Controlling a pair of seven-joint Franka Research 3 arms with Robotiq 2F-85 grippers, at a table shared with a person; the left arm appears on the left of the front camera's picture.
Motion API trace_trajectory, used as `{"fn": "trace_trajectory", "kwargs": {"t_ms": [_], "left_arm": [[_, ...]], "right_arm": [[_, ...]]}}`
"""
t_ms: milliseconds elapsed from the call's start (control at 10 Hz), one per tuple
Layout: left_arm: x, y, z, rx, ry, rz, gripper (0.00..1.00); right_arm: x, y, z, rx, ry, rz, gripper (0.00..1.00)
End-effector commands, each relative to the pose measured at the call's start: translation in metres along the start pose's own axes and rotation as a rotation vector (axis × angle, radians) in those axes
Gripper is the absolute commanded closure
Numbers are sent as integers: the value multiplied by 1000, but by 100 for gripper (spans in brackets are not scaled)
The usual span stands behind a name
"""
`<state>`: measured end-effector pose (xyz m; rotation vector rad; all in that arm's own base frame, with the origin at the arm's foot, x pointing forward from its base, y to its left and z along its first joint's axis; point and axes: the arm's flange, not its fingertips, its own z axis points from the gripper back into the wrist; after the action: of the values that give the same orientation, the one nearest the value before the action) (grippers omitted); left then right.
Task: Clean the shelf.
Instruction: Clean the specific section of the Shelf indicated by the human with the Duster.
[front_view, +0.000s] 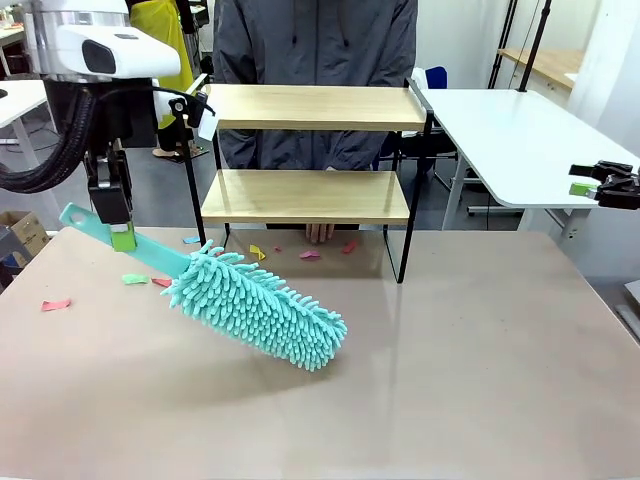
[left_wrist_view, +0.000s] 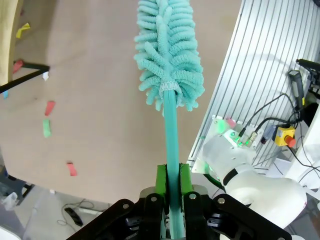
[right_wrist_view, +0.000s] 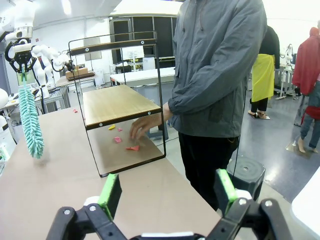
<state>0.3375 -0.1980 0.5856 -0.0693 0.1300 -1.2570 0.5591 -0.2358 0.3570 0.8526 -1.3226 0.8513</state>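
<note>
At centre left the left gripper (front_view: 122, 236) clamps the handle of a fluffy teal microfibre duster (front_view: 255, 310), the right gripper (right_wrist_view: 168, 190) gapes wide, and the black-framed two-tier wooden shelf (front_view: 305, 195) stands at upper centre.

The shelf (front_view: 305, 195) stands on the table (front_view: 480, 360), at the middle of its far side. A person (front_view: 315, 60) stands behind the shelf, with a hand (front_view: 320, 232) on the table under the shelf's lower board. Scraps (front_view: 310, 254) lie beneath the shelf beside that hand, with others in front of the shelf to its left. The duster (front_view: 255, 310) slants over the table in front of the shelf. Its handle runs up leftward into the left gripper (front_view: 122, 238), left of the shelf. The right gripper (front_view: 582, 178) is well right of the shelf.
</note>
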Motion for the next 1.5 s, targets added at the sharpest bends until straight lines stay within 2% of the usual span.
{"fn": "trace_trajectory", "kwargs": {"t_ms": [0,1400], "left_arm": [[-3,-2,2,5,-3,7,87],[0,0,0,0,0,0,87]], "right_arm": [[5,2,-2,-3,7,-12,0],[5,2,-2,-3,7,-12,0]]}}
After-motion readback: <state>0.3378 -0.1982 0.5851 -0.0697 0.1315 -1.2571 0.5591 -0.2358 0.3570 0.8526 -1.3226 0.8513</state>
